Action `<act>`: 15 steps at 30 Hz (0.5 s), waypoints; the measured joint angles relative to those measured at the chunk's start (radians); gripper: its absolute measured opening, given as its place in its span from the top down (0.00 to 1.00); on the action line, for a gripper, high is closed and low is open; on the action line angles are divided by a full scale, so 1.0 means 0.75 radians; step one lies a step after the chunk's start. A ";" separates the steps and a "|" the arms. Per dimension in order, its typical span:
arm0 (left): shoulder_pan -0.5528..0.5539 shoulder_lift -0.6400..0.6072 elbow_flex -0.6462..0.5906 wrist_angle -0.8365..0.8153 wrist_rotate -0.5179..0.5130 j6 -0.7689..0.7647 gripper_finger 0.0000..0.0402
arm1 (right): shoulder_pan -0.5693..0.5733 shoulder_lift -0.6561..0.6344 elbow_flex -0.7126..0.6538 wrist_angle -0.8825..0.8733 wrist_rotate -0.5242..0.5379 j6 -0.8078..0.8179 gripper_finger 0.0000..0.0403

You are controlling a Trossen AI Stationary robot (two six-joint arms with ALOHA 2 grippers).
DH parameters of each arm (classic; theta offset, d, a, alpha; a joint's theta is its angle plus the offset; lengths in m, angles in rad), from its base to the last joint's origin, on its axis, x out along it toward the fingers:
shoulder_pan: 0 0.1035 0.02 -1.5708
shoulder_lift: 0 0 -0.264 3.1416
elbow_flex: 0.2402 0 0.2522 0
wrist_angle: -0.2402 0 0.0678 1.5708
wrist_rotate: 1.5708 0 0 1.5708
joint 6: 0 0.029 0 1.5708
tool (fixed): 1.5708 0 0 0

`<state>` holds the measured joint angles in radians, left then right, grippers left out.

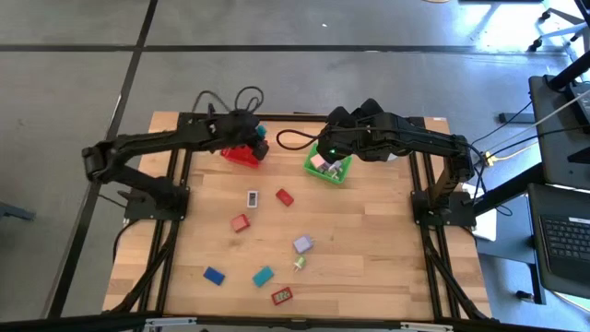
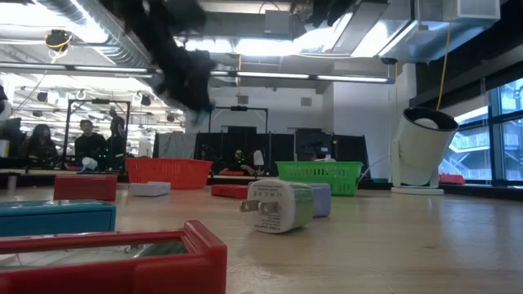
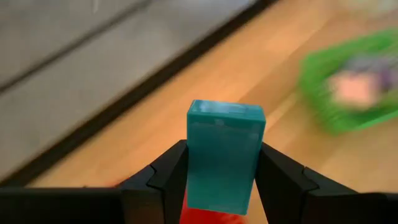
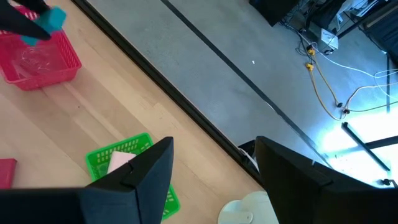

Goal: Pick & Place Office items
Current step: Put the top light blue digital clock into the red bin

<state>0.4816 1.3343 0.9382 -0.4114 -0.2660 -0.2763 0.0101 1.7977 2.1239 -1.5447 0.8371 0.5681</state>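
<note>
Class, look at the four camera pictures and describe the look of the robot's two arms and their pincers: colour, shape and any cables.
Both arms are black, built of slim jointed segments. Black cables loop from the left arm and beside the right arm, which shows a small green light. The left pincer and right pincer each have two broad, angular, matte black fingers.

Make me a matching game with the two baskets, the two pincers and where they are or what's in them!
Things:
1. left pincer
2. right pincer
3. green mesh basket
4. red mesh basket

States:
A. holds pink and lavender pieces
B. open, holding nothing, above the green basket
C. shut on a teal block
D. sits under the left pincer

Pairs: 1-C, 2-B, 3-A, 4-D
</note>
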 joint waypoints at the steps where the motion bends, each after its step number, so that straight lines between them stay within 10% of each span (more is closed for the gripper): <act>1: 0.020 0.039 0.000 -0.019 0.007 -0.018 0.61 | 0.000 0.000 0.000 0.000 0.000 0.000 0.43; 15: 0.163 0.345 0.000 -0.162 0.071 -0.116 0.61 | 0.000 0.000 0.000 0.000 -0.024 -0.003 0.43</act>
<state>0.6036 1.5933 0.9382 -0.5329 -0.2127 -0.3637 0.0101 1.7977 2.1239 -1.5444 0.8188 0.5658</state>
